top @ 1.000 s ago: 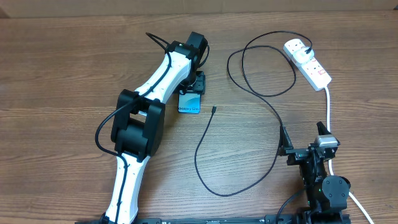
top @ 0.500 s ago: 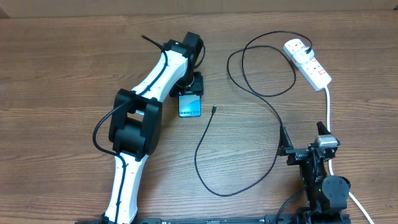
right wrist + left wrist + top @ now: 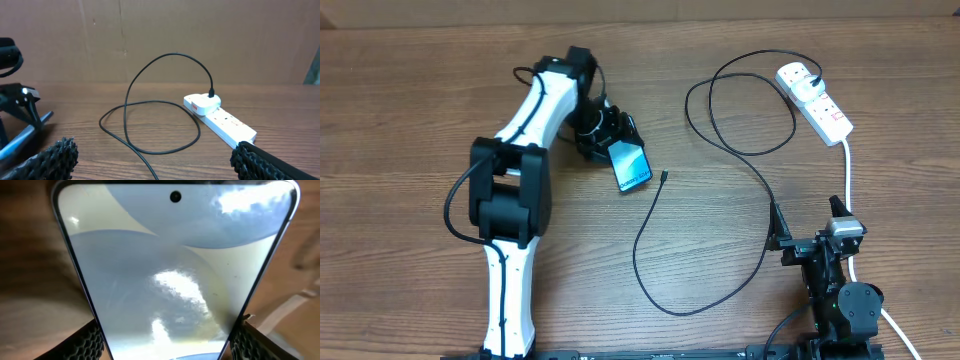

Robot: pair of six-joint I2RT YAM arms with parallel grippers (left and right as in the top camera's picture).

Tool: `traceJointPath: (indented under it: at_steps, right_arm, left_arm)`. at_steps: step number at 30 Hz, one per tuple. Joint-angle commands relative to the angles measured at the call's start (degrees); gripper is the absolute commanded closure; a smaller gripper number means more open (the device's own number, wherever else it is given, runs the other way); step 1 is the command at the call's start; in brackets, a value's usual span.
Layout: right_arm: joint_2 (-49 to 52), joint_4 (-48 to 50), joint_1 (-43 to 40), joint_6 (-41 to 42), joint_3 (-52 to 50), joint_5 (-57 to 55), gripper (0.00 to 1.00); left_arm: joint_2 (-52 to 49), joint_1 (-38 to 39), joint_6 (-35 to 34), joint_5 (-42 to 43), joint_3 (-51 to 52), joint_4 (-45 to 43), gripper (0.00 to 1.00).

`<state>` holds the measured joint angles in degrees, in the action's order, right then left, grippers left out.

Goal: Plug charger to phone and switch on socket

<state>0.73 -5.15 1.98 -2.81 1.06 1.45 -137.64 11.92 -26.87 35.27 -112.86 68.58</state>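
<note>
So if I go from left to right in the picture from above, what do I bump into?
left arm → phone → charger tip → socket

Overhead: fixed above counter (image 3: 400, 120), looking straight down, whole workspace visible. Left wrist: pressed close to phone (image 3: 170, 280), screen fills frame. Right wrist: low, near-level, facing back wall (image 3: 200, 35) across socket (image 3: 227, 122) and charger (image 3: 175, 54) loop; overhead shares all three.
</note>
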Motion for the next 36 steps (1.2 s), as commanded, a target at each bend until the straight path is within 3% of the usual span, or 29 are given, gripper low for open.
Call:
traceJointPath:
  at_steps: [1,25,36]
  right_arm:
    - [-0.6,0.3,0.3,-0.1,-0.6,-0.3,0.0]
    - [-0.6,0.3,0.3,-0.1,-0.6,-0.3,0.0]
    - [-0.6,0.3,0.3,-0.1,-0.6,-0.3,0.0]
  left_arm:
    - [-0.6,-1.2,-0.3,18.4,0.2,0.7,0.38]
    - [-0.6,-1.8,0.1,24.2,0.2,2.0,0.38]
    - [-0.6,-1.3,0.3,-3.3,0.2,1.3,0.39]
